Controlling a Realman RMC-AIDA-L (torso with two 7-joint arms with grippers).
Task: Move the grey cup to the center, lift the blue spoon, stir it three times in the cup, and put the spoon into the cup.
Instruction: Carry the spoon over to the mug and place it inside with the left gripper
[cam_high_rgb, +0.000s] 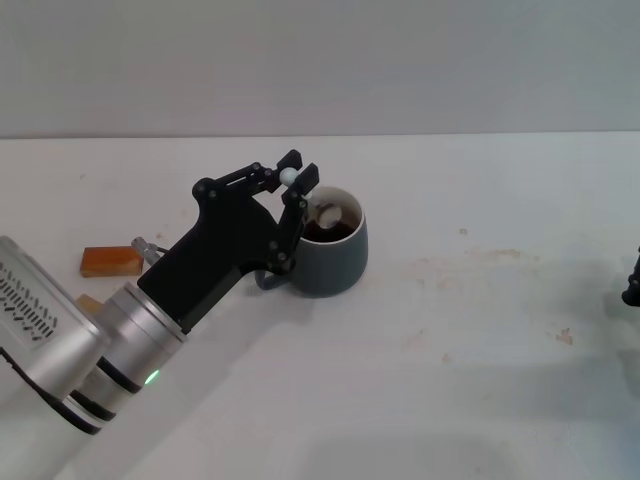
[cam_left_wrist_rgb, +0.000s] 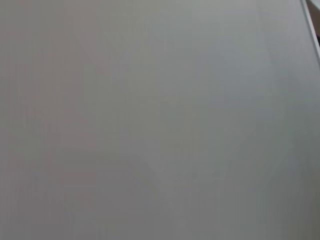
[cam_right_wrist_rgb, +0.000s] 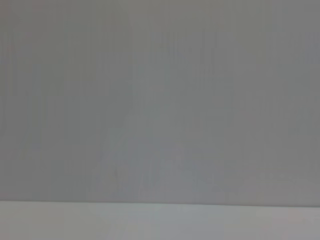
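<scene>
The grey cup (cam_high_rgb: 330, 250) holds dark liquid and the blue spoon (cam_high_rgb: 305, 193), bowl end down. The left gripper (cam_high_rgb: 296, 178), above the cup's rim, is closed on the spoon's handle tip. The right gripper (cam_high_rgb: 633, 283) sits well right of the cup; its finger state cannot be told.

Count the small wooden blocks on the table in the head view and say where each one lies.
2. One wooden block lies left of the left arm; a second wooden block peeks out beside that arm, mostly hidden. More may be hidden.

Right gripper (cam_high_rgb: 632, 285) cut off (frame edge), jaws unseen.
</scene>
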